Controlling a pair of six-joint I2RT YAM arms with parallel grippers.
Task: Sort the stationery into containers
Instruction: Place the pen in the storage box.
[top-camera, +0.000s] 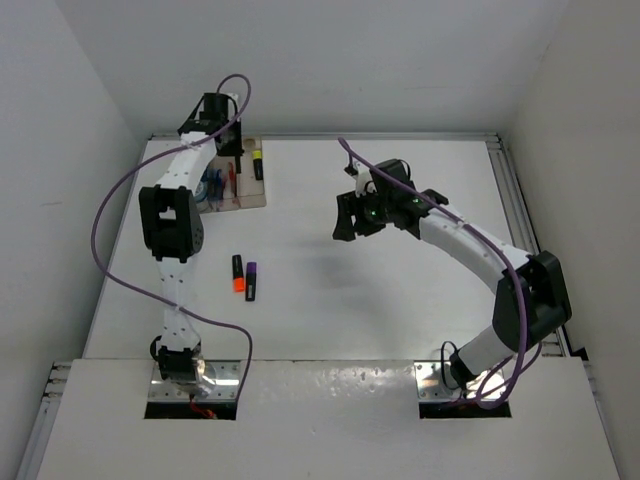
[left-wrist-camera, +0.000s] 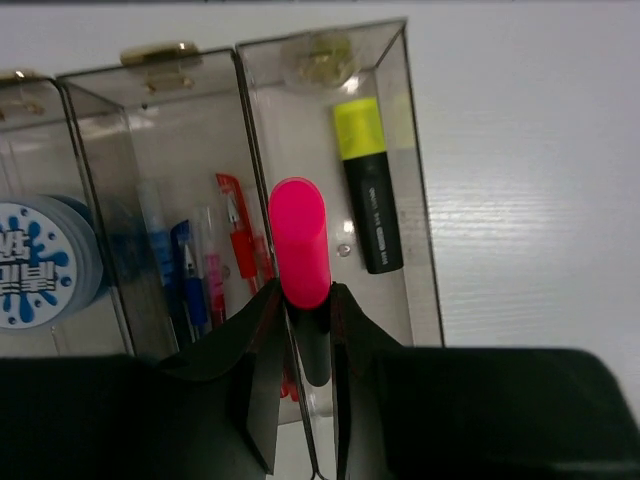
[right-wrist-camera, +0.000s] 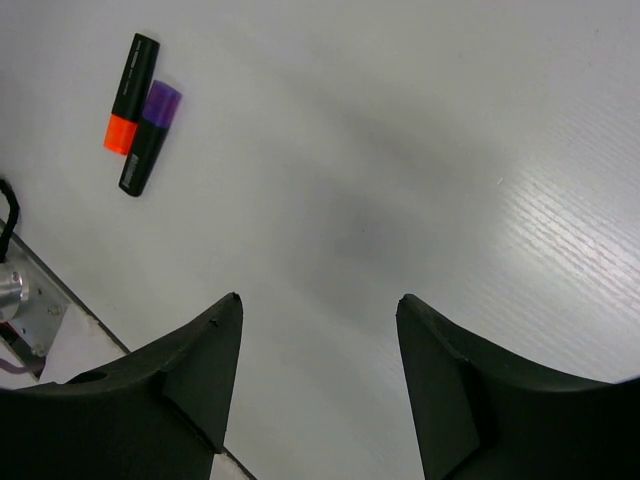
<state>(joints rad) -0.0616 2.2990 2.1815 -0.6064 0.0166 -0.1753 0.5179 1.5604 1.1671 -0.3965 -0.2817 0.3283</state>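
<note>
Pink-capped highlighter (left-wrist-camera: 299, 250) is clamped in the closed left hand (left-wrist-camera: 303, 300) over the tray (left-wrist-camera: 415, 180), by the slot holding the yellow-capped highlighter (left-wrist-camera: 368, 185), presumably grouping like items; right hand (right-wrist-camera: 320, 310) hangs open, empty, above the surface (right-wrist-camera: 400, 150).

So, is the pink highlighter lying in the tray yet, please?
No: the left gripper is shut on the pink highlighter, holding it above the tray.

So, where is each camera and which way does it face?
Top external: above, behind; looks down on the table; left arm, right arm show.
Left wrist: looks down into the tray; left gripper holds pink highlighter.
Right wrist: looks down at table; open right gripper shows.
Top and right wrist share orange highlighter, purple highlighter.
</note>
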